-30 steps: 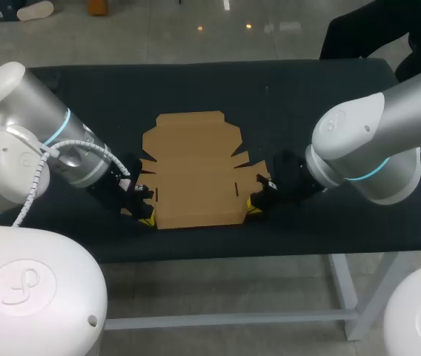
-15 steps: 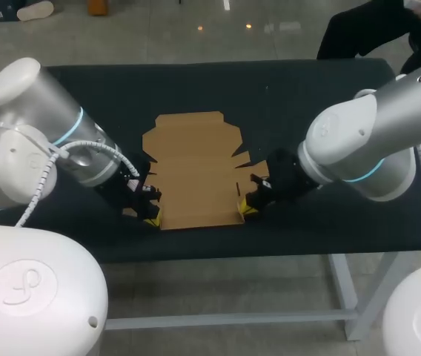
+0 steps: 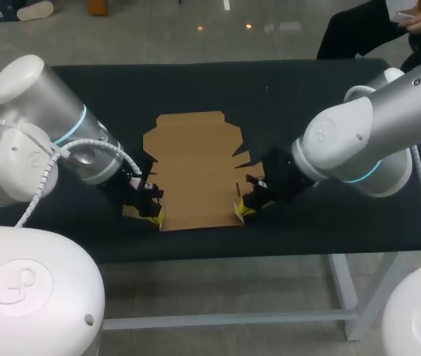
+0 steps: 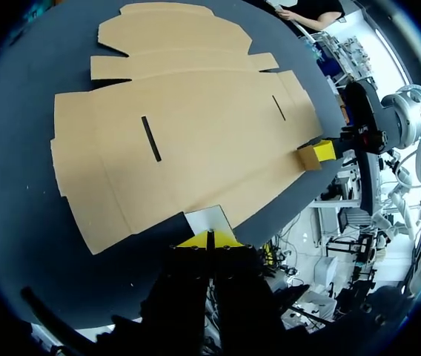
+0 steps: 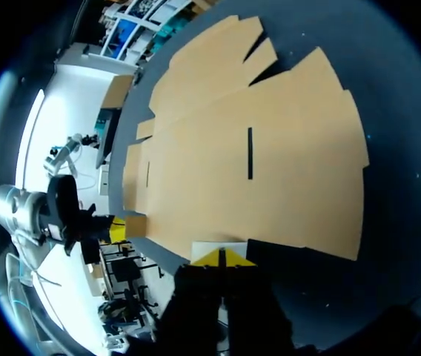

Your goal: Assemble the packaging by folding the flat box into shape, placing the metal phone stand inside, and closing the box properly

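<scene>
Brown cardboard box blank (image 3: 196, 170) — flat, notched, slotted — on matte black tabletop (image 3: 307, 96)

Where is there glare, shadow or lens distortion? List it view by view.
Head view: even light, no glare on the flat box, hardly any shadow on the dark table. Left wrist view: the fisheye bows the box's straight edges; the background past the table is washed out white. Right wrist view: the same bowing and the same washout.
</scene>
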Available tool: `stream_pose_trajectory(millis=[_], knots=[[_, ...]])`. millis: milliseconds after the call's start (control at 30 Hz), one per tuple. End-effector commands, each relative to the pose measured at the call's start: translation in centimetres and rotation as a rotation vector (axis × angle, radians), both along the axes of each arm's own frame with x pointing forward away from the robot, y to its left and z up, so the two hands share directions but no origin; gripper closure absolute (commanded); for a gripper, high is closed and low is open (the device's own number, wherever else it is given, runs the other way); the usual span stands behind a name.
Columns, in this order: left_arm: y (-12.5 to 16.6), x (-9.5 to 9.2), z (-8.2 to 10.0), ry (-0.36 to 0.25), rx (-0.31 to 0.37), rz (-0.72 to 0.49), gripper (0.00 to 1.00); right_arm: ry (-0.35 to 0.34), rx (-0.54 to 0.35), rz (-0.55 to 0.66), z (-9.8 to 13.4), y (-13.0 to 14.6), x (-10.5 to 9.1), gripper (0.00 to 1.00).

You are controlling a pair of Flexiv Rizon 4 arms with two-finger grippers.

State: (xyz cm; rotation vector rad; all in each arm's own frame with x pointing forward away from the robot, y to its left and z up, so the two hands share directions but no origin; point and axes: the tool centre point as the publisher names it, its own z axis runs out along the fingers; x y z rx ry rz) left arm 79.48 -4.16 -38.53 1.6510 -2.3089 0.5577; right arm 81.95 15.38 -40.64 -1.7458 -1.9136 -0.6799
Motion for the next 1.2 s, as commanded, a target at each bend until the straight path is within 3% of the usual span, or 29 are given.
stream_pose_trajectory(millis=[33,267,500,833,1200], knots=[[-0.5,0.2,-0.3,0.006,0.003,-0.007,1.00,0.008,-0.016,0.012,0.0,0.5,0.2,1.00],[-1.2,0.0,-0.7,0.003,-0.013,-0.031,1.00,0.016,-0.051,0.033,-0.3,0.9,0.0,1.00],[-2.1,0.1,-1.4,-0.001,0.018,-0.016,1.00,0.018,-0.089,0.051,-0.7,1.2,-0.3,1.00],[-2.8,-0.1,-1.8,-0.059,0.066,0.075,1.00,0.015,-0.144,0.054,-1.2,1.6,-0.7,1.00],[-2.9,0.6,-3.4,-0.077,0.100,0.139,1.00,0.026,-0.198,0.047,-2.3,1.7,-1.0,1.00]])
